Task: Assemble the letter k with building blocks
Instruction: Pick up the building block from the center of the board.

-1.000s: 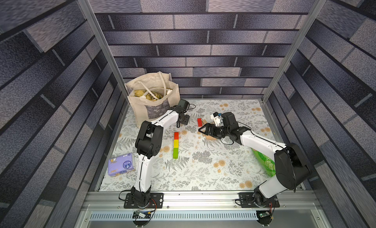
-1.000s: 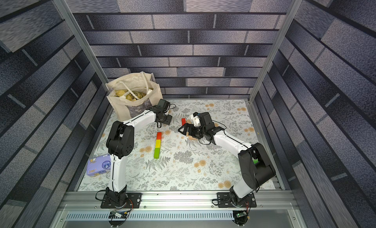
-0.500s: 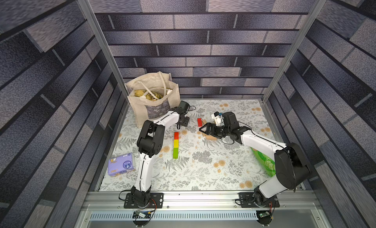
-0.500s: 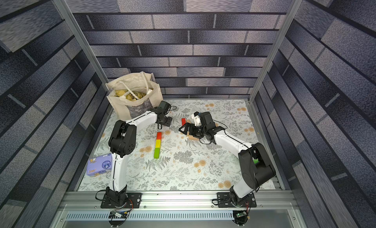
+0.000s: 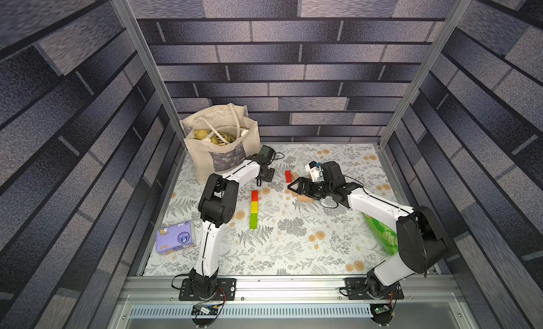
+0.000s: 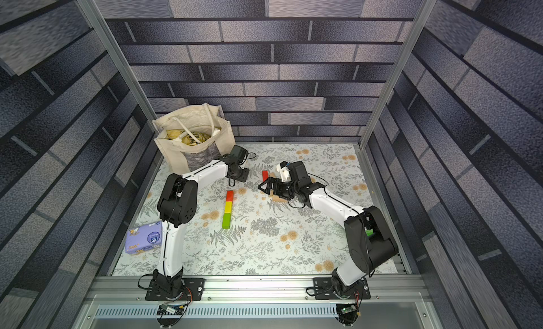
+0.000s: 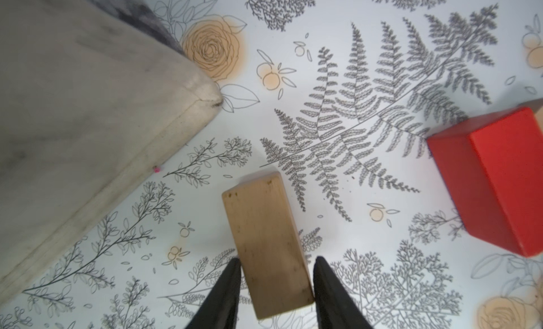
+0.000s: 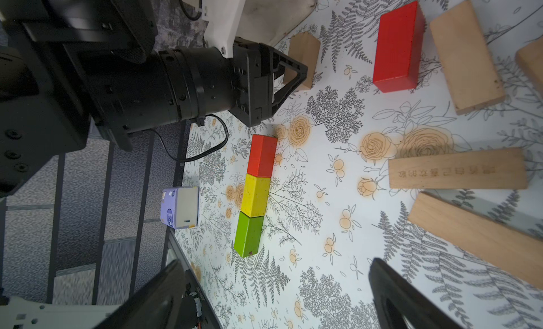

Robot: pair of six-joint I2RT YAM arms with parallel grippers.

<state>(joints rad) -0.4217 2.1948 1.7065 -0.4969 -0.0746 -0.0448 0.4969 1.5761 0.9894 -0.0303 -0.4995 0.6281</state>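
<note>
Straddling plain block, left tool, grip unclear, right tool agape, engraving perhaps Chinese.

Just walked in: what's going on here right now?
A two-armed robot is building a letter K from blocks. A red, yellow and green row lies end to end, likely the stem. The left end effector straddles a plain wooden block near the tote bag, grip not clearly closed. The right end effector hovers open near the loose plain blocks.

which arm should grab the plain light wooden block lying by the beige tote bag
Left. The left gripper straddles the plain light wooden block; the right gripper hangs open, away from it.
</note>
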